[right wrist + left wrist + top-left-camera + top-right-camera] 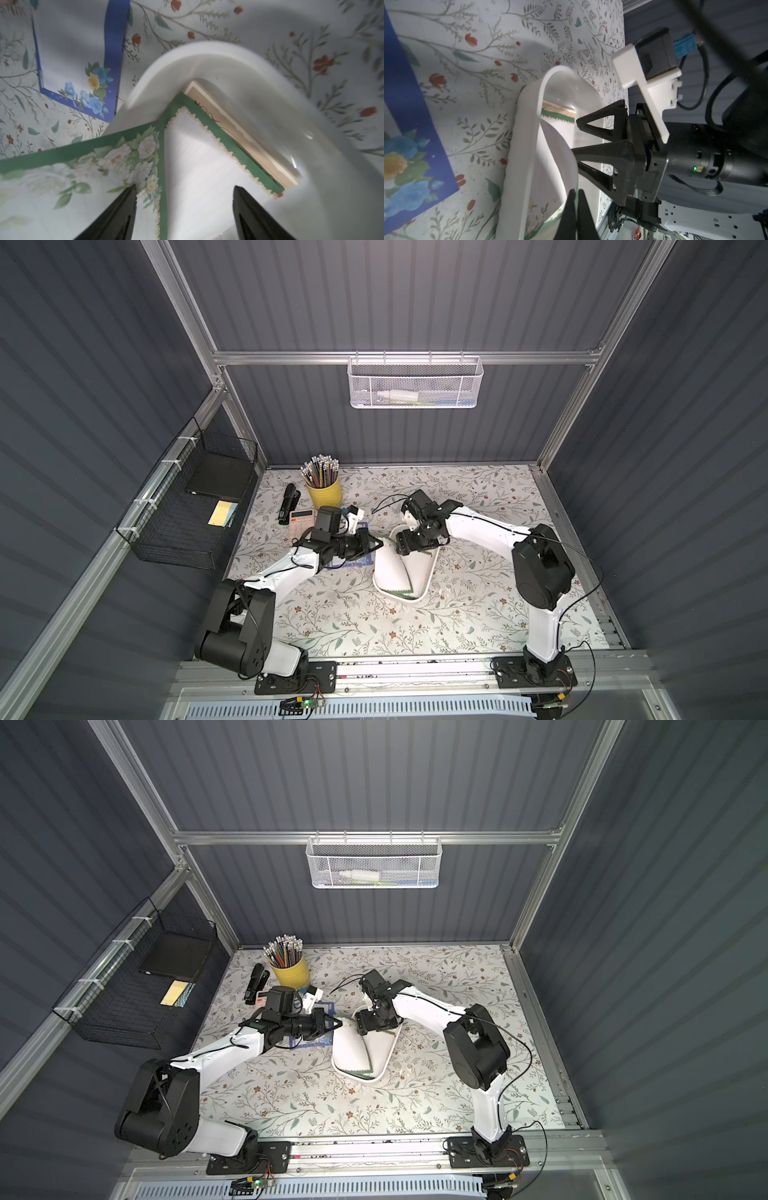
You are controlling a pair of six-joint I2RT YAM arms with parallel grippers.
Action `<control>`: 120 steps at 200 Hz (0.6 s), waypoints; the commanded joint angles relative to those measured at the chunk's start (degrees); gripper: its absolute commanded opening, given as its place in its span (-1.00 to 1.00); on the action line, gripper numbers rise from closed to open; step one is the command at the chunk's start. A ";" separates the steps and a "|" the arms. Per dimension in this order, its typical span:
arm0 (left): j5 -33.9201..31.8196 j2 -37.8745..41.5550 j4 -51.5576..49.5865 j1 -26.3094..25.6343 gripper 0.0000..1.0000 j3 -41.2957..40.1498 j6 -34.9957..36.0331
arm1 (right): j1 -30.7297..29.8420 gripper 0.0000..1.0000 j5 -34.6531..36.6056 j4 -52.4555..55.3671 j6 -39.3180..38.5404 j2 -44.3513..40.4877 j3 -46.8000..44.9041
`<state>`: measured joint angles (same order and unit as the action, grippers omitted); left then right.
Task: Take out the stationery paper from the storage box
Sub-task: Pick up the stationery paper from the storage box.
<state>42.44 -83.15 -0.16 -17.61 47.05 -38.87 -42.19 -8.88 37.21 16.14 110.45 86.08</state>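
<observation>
The white storage box (pixel 419 595) (pixel 380 1075) sits mid-table. My left gripper (pixel 576 192) (pixel 380 544) is shut on the edge of a green-bordered sheet of stationery paper (pixel 550 158) (pixel 388 568), which curls up out of the box. A second green-bordered lined sheet (pixel 197 166) lies flat inside, over a tan one (pixel 239 133). My right gripper (pixel 185 187) (pixel 401 549) hangs open just above these sheets, gripping nothing. A blue-bordered sheet (pixel 72 52) (pixel 365 560) lies on the table beside the box, partly under my left arm.
A yellow cup of pencils (pixel 323 489), a black stapler (pixel 289 504) and a calculator (pixel 301 520) stand at the back left. A black wire basket (pixel 195 514) hangs on the left wall. A white mesh basket (pixel 415 383) hangs on the back wall.
</observation>
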 commanded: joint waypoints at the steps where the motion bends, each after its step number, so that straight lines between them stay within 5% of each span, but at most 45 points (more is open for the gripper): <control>1: 1.99 1.51 -1.71 -0.41 -1.00 4.58 1.77 | 0.18 0.54 6.50 -2.58 0.12 -6.39 2.43; 51: 1.81 4.78 -8.22 -0.33 -1.00 12.52 5.96 | 0.88 0.46 14.86 -11.09 -0.03 -19.14 -0.51; 63: -0.63 5.67 -11.95 -0.32 -1.00 15.40 8.52 | 1.54 0.21 15.54 -14.03 0.15 -22.14 -2.21; 87: -8.36 7.03 -20.16 0.18 -1.00 21.92 11.82 | 5.12 -0.99 13.28 -20.86 5.89 -27.83 -6.27; 105: -14.74 8.03 -24.79 0.80 -1.00 26.67 15.25 | 9.54 -1.00 9.14 -25.41 13.71 -31.82 -10.09; 120: -21.24 9.54 -26.56 0.97 -1.00 29.02 16.06 | 14.05 -1.00 -2.87 -34.18 16.68 -34.74 -15.06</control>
<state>32.64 -77.12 -18.72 -17.19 71.70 -28.03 -33.41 0.73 15.84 24.27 78.96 77.01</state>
